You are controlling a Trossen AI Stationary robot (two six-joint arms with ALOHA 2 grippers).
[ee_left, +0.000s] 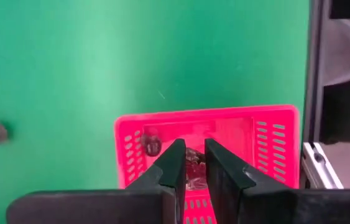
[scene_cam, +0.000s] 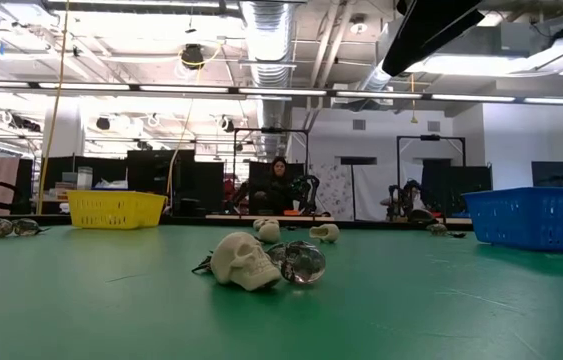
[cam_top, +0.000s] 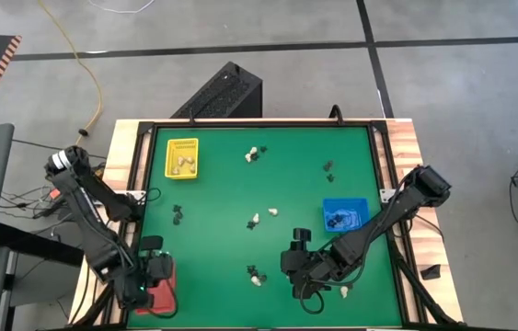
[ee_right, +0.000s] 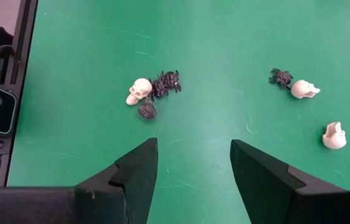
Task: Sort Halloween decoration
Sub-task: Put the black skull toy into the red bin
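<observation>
Left tool (ee_left: 191, 163), nearly closed and holding nothing visible, hovers over the red tray (ee_left: 274, 134). Right tool (ee_right: 193, 163), half open and empty, should descend squarely over the cream skull (ee_right: 139, 91).

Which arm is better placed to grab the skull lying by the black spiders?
Right. The right gripper is open, facing that skull. The left gripper hangs over the red tray.

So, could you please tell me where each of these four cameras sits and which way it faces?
High view: overhead, looking straight down on the green table and both arms.
Low view: at table-top height, looking across at a cream skull; the right gripper's tip shows at top right.
Left wrist view: above the red tray, left gripper nearly closed.
Right wrist view: open right gripper facing that same skull, shared with the low view.
</observation>
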